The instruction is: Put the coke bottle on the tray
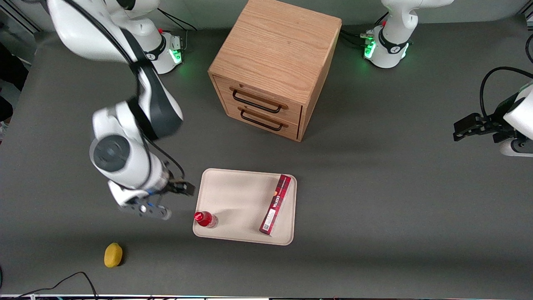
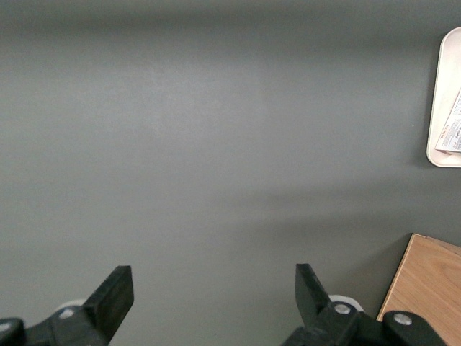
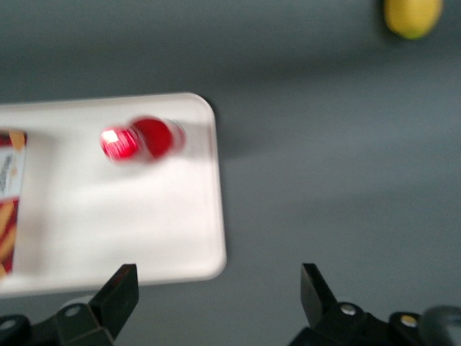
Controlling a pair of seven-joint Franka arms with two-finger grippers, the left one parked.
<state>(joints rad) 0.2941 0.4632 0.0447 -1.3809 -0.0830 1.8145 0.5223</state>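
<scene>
Coke bottle (image 1: 205, 218): 1, stood on tray
Tray (image 1: 233, 196): 1
Flat red box (image 1: 275, 204): 1, lay on tray
Lemon (image 1: 113, 254): 1, on surface (image 1: 395, 187)
Wooden drawer cabinet (image 1: 275, 66): 1, with 2 drawers
End effector (image 1: 177, 202): 1, above surface beside tray, fingers spread and empty

I see the coke bottle (image 1: 205, 219) standing on the tray (image 1: 233, 196) near its corner, the box (image 1: 275, 204) lying along the tray's edge toward the parked arm, my gripper (image 1: 183, 188) open just beside the tray.
</scene>
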